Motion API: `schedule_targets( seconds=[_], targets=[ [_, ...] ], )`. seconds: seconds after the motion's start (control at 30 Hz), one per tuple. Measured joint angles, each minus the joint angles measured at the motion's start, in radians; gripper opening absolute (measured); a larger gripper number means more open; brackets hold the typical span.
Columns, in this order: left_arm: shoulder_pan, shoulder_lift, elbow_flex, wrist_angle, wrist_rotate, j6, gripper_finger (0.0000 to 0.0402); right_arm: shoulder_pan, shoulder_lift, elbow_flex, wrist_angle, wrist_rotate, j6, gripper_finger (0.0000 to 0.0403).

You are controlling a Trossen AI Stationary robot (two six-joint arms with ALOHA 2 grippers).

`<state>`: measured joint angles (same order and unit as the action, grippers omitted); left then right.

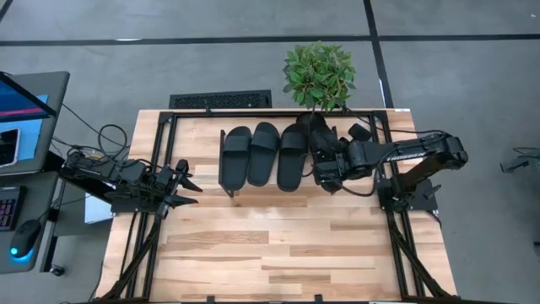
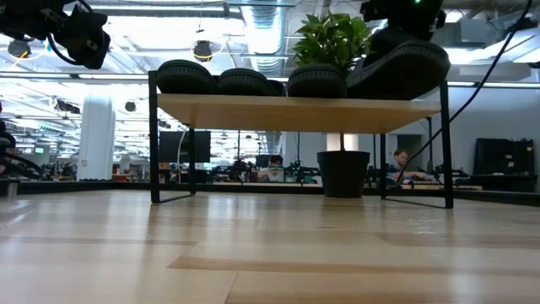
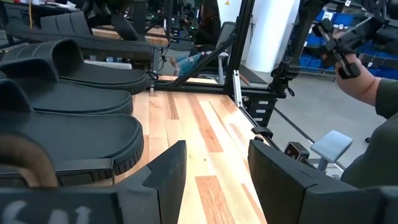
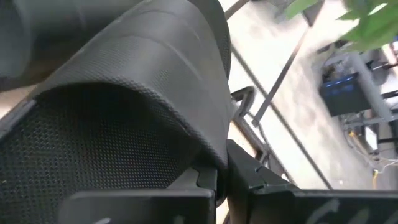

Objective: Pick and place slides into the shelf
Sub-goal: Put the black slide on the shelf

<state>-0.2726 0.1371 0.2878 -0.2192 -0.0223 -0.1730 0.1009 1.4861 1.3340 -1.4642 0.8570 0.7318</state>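
The right claw (image 1: pixel 327 173) grips the fourth slide (image 2: pixel 401 67) on the shelf (image 2: pixel 295 112); the left claw (image 1: pixel 187 187) gapes.

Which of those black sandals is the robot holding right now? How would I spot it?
Find the potted plant at the table's far edge; below it runs a row of black slides on the wooden shelf. The held slide is the end one nearest the right gripper. Unlike the three lying flat, it is tilted, one end raised.
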Motion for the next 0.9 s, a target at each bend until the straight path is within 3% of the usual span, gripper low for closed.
schedule_targets(
  seconds=[0.47, 0.9],
  targets=[
    [0.0, 0.0, 0.0, 0.0, -0.005, 0.001, 0.016, -0.073, 0.173, 0.01, -0.022, 0.031, -0.029, 0.0],
    [0.0, 0.0, 0.0, 0.0, -0.006, 0.002, 0.016, -0.081, 0.19, 0.09, -0.076, -0.044, -0.06, 0.0]
  ],
)
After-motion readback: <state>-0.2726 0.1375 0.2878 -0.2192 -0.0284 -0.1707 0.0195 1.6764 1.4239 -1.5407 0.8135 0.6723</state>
